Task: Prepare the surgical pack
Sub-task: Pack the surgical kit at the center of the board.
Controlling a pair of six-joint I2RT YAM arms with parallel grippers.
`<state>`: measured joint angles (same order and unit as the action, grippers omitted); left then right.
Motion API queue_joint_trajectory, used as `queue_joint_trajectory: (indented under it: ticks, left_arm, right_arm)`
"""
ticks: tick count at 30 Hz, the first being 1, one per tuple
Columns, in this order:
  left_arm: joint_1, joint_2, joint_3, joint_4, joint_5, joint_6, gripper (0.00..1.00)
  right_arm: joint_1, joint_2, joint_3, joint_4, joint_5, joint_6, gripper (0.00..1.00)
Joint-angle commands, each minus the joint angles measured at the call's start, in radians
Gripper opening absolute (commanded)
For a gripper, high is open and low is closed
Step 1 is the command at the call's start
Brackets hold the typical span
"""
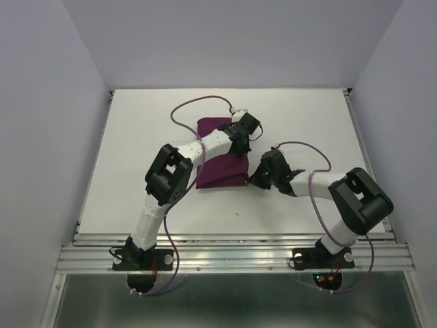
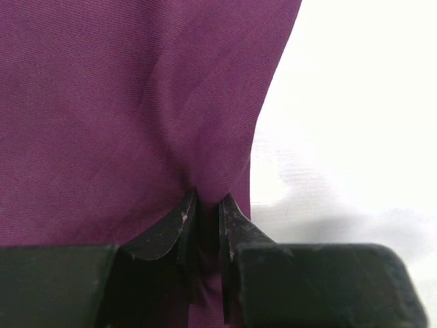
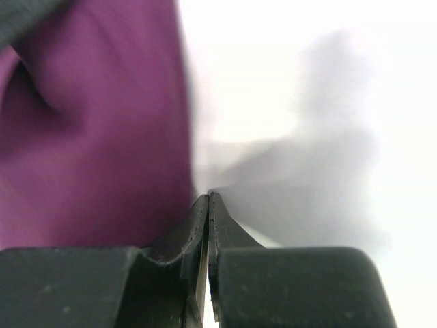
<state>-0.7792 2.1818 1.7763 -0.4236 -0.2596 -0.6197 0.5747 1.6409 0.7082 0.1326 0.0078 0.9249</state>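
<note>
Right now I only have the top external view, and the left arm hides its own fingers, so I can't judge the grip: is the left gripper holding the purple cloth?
Observer: Yes. In the left wrist view the left gripper pinches a fold of the purple cloth, which puckers toward its tips.
Operator: And the right one?
Observer: The right gripper is shut on nothing, its tips just beside the cloth's edge, over the white table.

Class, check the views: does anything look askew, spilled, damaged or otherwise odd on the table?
Nothing spilled or damaged. Only the purple bundle looks slightly uneven: its cloth puckers into a pinched fold where the left gripper grips near its edge.
</note>
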Motion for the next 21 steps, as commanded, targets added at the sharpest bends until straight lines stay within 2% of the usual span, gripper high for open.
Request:
queue_joint_trajectory:
  ticks: [1,5,7,9,10,11,12,13,14,16,20,21]
  left_arm:
    - [-0.022,-0.031,-0.005,0.068,0.039,-0.046,0.00]
    - [-0.025,-0.025,0.003,0.066,0.025,-0.040,0.00]
    - [-0.029,-0.011,0.034,0.031,0.016,-0.041,0.11]
    - [-0.034,-0.005,0.061,-0.012,0.003,-0.032,0.29]
    - [-0.041,-0.007,0.080,-0.021,-0.001,-0.028,0.52]
    - [-0.046,-0.013,0.086,-0.032,-0.009,-0.015,0.67]
    - [-0.051,-0.017,0.092,-0.040,-0.012,-0.008,0.78]
    - [-0.060,-0.030,0.106,-0.046,-0.023,-0.003,0.93]
    - [-0.064,-0.037,0.112,-0.049,-0.027,0.008,0.98]
    - [-0.071,-0.054,0.139,-0.070,-0.032,0.020,0.99]
    - [-0.089,-0.082,0.201,-0.119,-0.052,0.044,0.99]
    - [-0.100,-0.102,0.225,-0.141,-0.062,0.057,0.99]
  right_arm:
    - [0.010,-0.079,-0.128,-0.129,0.136,0.011,0.06]
    - [0.010,-0.231,-0.196,-0.247,0.251,0.025,0.10]
    - [0.010,-0.338,-0.207,-0.319,0.325,0.019,0.15]
    - [0.010,-0.403,-0.193,-0.369,0.369,0.005,0.22]
    - [0.010,-0.456,-0.167,-0.417,0.412,-0.010,0.26]
    - [0.010,-0.478,-0.150,-0.442,0.453,-0.027,0.32]
    - [0.010,-0.496,-0.133,-0.464,0.454,-0.028,0.36]
    - [0.010,-0.525,-0.116,-0.502,0.490,-0.047,0.40]
    - [0.010,-0.535,-0.080,-0.520,0.507,-0.055,0.42]
    - [0.010,-0.547,-0.044,-0.563,0.544,-0.081,0.52]
    - [0.010,-0.561,0.022,-0.607,0.587,-0.110,0.59]
    - [0.010,-0.564,0.043,-0.617,0.609,-0.119,0.65]
